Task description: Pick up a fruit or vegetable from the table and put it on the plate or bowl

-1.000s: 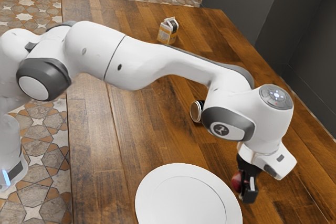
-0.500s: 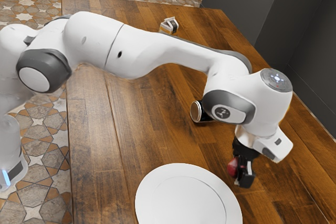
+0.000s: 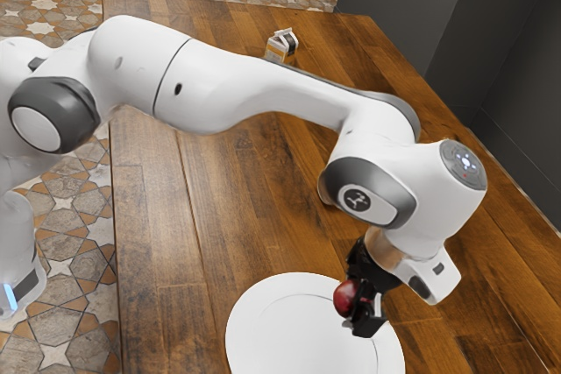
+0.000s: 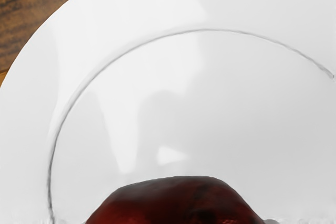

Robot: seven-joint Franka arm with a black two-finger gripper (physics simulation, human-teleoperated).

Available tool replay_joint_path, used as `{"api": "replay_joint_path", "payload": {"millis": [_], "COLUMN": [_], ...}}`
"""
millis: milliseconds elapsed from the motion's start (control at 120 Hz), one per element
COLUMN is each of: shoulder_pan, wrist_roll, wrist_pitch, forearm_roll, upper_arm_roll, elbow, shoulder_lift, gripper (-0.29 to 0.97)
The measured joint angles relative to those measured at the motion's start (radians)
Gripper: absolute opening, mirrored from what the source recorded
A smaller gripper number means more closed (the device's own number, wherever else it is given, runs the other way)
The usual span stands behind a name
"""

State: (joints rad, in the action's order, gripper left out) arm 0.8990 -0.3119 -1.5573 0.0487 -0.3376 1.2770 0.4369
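A dark red fruit (image 3: 347,298) hangs just above the right part of the white plate (image 3: 280,330), near the table's front edge. My black gripper (image 3: 358,306) is shut on it, fingers on either side. In the wrist view the same red fruit (image 4: 176,203) shows blurred under the hand, with the white plate (image 4: 210,93) spread beneath it.
A small yellow-and-white carton (image 3: 281,44) stands far back on the wooden table (image 3: 228,208). Dark walls close off the exterior view's right. Patterned floor tiles lie beyond the table's left edge.
My hand has carried the red fruit toward the exterior view's left, from over bare table beside the plate to over the plate. The arm now covers the dark can.
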Motion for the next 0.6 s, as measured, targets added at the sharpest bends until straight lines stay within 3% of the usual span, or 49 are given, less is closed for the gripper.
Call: {"api": "replay_joint_path", "payload": {"millis": [58,275,483,600], "shoulder_pan": [0.002,-0.007,-0.009,-0.126], "wrist_roll": [-0.008,-0.013,-0.012,0.012], "wrist_pitch": [0.022,0.075,0.095,0.096], "forearm_roll": [-0.001,0.002,-0.018,-0.067], "upper_arm_roll": [0.020,0.021,0.016,0.019], "elbow": [-0.002,-0.005,-0.045,-0.153], "shoulder_lift": [-0.006,-0.010,-0.020,-0.024], "gripper": [0.22,0.53,0.62,0.64]}}
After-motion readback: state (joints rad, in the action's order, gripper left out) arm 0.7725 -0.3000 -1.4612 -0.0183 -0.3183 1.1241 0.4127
